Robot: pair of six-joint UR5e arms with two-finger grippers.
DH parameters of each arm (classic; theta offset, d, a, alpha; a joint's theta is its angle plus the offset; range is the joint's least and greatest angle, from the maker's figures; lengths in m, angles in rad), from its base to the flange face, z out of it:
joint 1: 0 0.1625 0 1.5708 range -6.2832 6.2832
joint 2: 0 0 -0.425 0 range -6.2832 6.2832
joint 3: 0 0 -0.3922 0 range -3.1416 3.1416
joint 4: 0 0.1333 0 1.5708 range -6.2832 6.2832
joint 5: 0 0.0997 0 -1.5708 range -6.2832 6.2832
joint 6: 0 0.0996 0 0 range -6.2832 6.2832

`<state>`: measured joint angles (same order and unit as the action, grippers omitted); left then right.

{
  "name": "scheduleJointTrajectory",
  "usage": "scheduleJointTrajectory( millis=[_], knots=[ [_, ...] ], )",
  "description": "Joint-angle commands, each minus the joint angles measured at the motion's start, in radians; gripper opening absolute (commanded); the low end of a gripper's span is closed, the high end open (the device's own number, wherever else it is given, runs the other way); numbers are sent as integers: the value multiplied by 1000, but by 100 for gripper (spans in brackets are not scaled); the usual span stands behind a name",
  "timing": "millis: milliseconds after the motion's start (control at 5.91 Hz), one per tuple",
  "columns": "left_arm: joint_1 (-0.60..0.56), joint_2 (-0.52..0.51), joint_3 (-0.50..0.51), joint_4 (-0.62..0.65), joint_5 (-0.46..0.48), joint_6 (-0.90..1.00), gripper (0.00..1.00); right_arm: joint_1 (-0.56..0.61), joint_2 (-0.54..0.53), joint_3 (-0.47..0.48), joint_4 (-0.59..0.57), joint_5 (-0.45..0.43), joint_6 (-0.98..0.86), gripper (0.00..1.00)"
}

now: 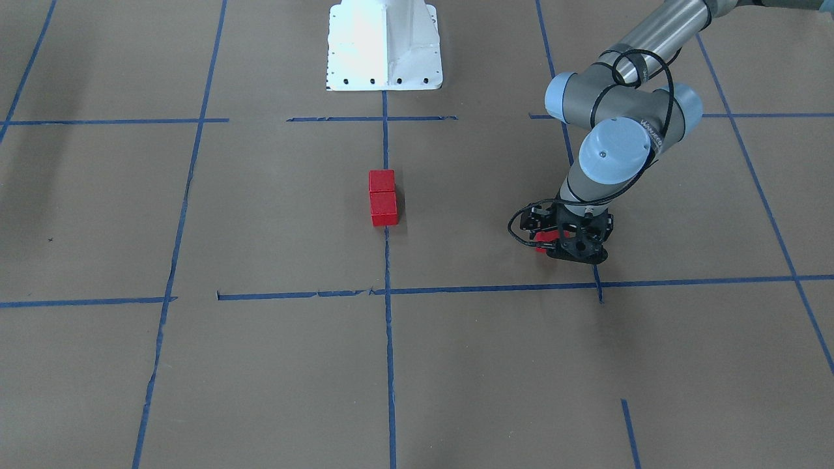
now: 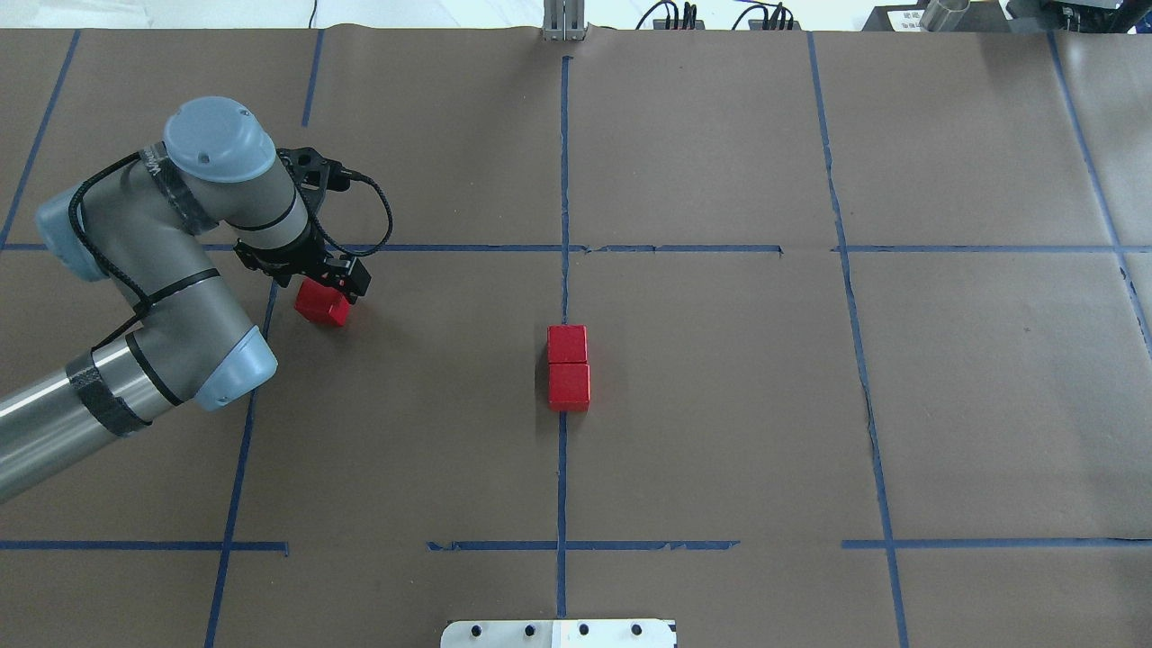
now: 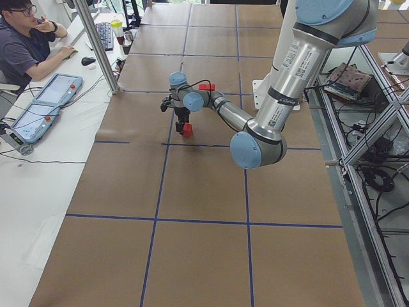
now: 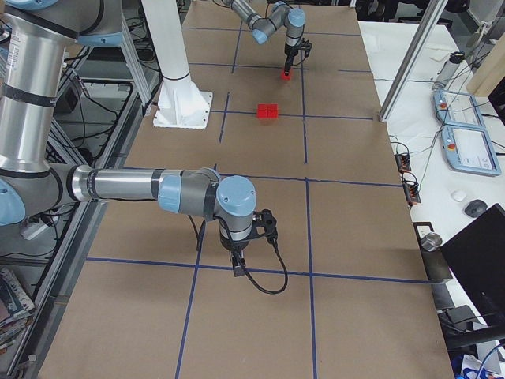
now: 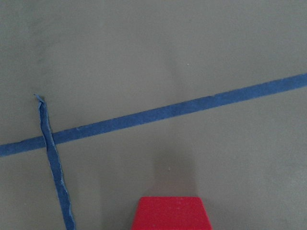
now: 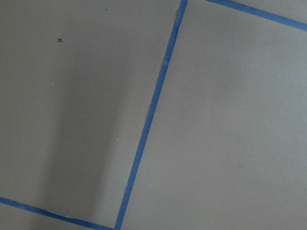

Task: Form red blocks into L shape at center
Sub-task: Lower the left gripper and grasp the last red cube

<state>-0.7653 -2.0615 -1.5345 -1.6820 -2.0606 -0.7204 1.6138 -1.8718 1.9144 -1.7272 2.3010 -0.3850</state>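
Observation:
Two red blocks (image 2: 567, 344) (image 2: 569, 385) lie touching in a short row on the lengthwise blue tape line of the center cell (image 2: 702, 405); they also show in the front view (image 1: 383, 195). The third red block (image 2: 322, 303) is at the cell's left edge, by the tape crossing. My left gripper (image 2: 317, 274) points straight down over it and is open, low over the paper. The left wrist view shows this block (image 5: 171, 214) at its bottom edge. My right gripper (image 4: 239, 264) hangs over bare paper far from the blocks; I cannot tell if it is open or shut.
The robot's white base (image 1: 384, 45) stands at the table's robot-side edge. The left arm's elbow and forearm (image 2: 153, 270) lie over the left grid cells. A seated operator (image 3: 25, 45) and tablets are beside the table's far side.

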Motion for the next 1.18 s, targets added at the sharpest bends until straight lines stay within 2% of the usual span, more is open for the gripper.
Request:
scheduleJointTrajectory(
  millis=[0,338,507,676,845,1014],
  knots=[
    [4,-9,20,-1,-1,-4,91,0,-1,-2,0,0,0,100],
    [4,-14,27,-1,-3,4,38,2,-3,0,0,0,0,100],
    [3,-18,22,2,-9,6,27,0,-1,0,0,0,0,100],
    [-9,-53,16,19,-9,-10,27,0,-1,0,0,0,0,100],
    [-9,-63,-11,33,-6,-137,24,0,-1,2,2,0,0,100],
    [-11,-54,-82,66,-3,-266,23,0,-1,2,2,0,0,100]
  ],
)
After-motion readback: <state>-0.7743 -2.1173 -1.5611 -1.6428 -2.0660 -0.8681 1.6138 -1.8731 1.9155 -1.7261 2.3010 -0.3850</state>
